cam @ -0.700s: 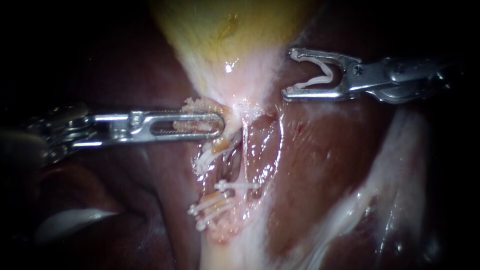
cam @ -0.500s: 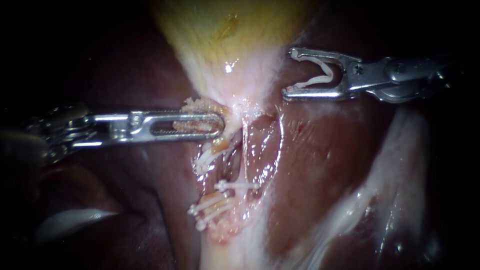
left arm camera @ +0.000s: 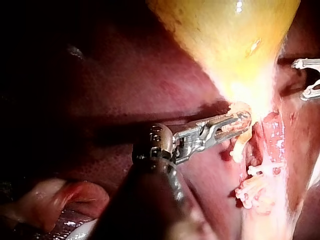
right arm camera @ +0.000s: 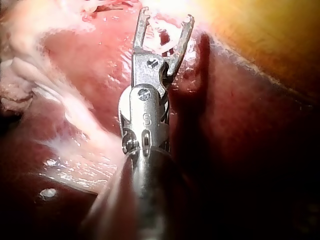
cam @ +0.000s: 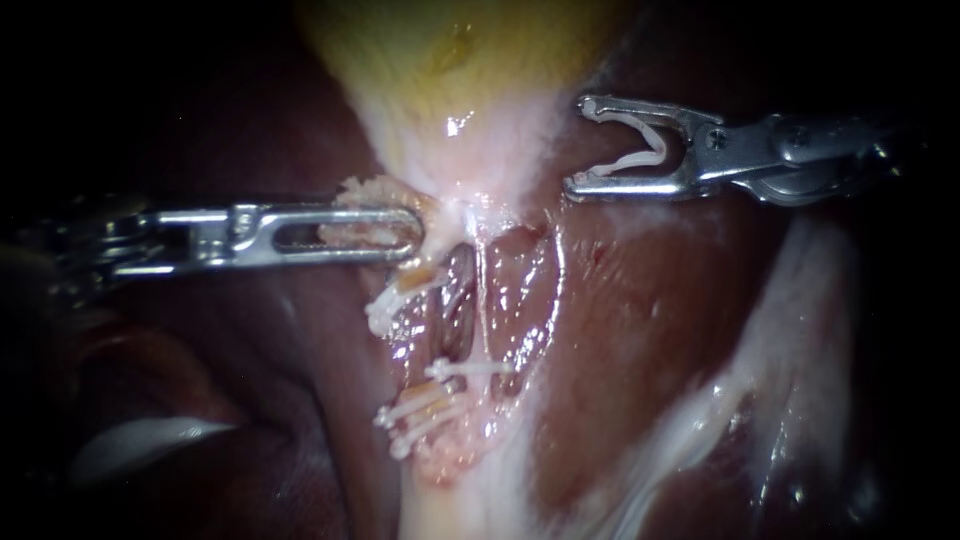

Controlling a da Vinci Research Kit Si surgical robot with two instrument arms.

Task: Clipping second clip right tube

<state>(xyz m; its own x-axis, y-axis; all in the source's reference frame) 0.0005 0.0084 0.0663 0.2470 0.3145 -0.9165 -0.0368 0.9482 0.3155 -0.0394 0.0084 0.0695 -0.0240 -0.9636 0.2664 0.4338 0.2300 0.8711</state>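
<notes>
My left instrument (cam: 400, 228) is shut on frayed pale tissue (cam: 365, 190) at the gallbladder's neck; in the left wrist view (left arm camera: 237, 124) the grip is the same. The yellow gallbladder (cam: 450, 60) narrows toward two tubes. The right tube (cam: 482, 305) is a thin whitish strand with one white clip (cam: 472, 369) across its lower part. My right instrument (cam: 578, 145) hovers to the right of the neck, apart from the tubes. Its jaws stand wide apart with an open white clip (cam: 640, 150) seated between them, which the right wrist view (right arm camera: 165, 22) also shows.
The left tube (cam: 445, 300) carries a white clip (cam: 388, 308) high up and two more (cam: 420, 412) lower down. Dark red liver (cam: 650, 340) surrounds the tubes. A pale band of tissue (cam: 800, 330) runs along the right.
My left instrument has drawn left and slightly up with its tissue, pulling the neck and the upper left clip along. The right instrument has not moved.
</notes>
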